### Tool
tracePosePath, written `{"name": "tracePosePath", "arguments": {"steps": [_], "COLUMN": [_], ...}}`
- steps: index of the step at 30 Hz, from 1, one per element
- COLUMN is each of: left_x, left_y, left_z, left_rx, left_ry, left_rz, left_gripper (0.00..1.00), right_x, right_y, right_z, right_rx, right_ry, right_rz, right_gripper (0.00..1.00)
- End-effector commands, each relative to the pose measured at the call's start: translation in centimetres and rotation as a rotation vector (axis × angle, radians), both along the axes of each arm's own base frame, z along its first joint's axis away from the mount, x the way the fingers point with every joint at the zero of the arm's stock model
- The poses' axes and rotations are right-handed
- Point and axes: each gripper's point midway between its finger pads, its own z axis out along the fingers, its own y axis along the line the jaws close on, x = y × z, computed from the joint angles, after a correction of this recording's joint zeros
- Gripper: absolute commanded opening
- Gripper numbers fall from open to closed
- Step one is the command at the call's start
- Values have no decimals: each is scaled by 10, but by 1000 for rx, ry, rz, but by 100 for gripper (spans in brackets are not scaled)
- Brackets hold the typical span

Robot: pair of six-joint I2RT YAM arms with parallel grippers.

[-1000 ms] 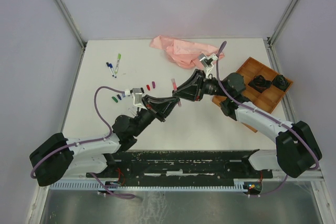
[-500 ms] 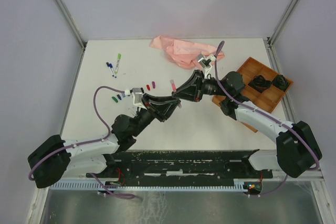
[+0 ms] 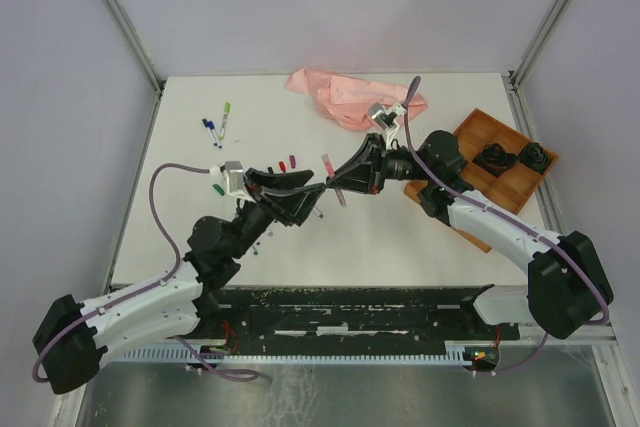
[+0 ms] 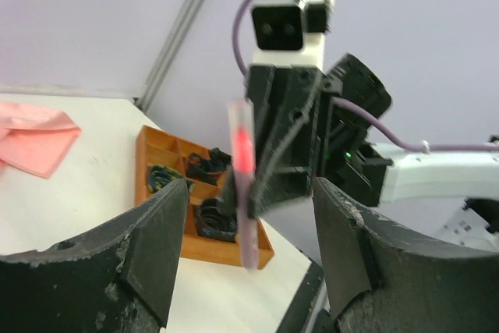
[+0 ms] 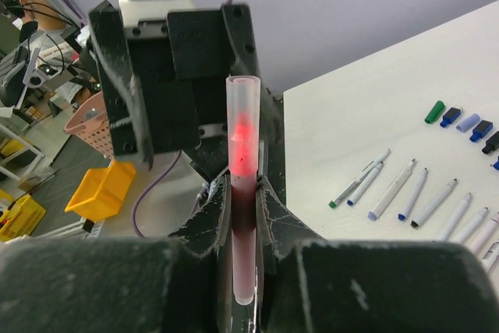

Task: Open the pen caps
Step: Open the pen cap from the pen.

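Several caps [image 5: 460, 118] already off, loose on table [image 5: 366, 107] near bare pens [image 5: 398, 189]; red pen [image 5: 242, 138] pinched in right gripper [image 5: 243, 193], left gripper [image 4: 251, 216] spread just beside it, not the last one, cap state unclear.

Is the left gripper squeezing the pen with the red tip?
No: the left gripper's fingers stand wide apart on either side of the pen, which the right gripper holds.

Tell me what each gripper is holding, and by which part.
Right gripper clamps the red pen by the half nearest its wrist; left gripper, open, holds nothing.
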Motion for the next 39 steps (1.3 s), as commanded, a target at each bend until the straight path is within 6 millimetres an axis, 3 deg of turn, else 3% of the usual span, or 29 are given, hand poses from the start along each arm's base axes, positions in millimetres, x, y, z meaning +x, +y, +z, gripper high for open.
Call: {"name": "tracePosePath", "arguments": {"steps": [1,5,14,24,28,36,39], "left_x": [21,35,38,48,49,54,57], "left_y": [6,5,-5,-23,-27,-38,-37], "left_z": [16,20,31,15,10,-7,-10], "left_rx": [-19,-68,-90,-33,-13,53,76], "left_ry": [94,182,216,295,306,347,350], "left_rz": [-9,-64,-103,-132,-140,-159,-138], "left_gripper": [72,70,61,34,30,31,13], "right_x": [-1,1,6,10,12,14,15], "right_y": [1,1,2,3,3,3,3], "right_z": [14,10,1,-7,-9,-13,-15], "right_rx": [-6,-26,-61,-93,-103,-124,-133], "right_ry": [-59,-62,-48,-40,-37,-35,-34], "right_rz": [7,0,-14,-28,-35,-45,-48], "right_gripper": [0,0,0,0,0,0,0]}}
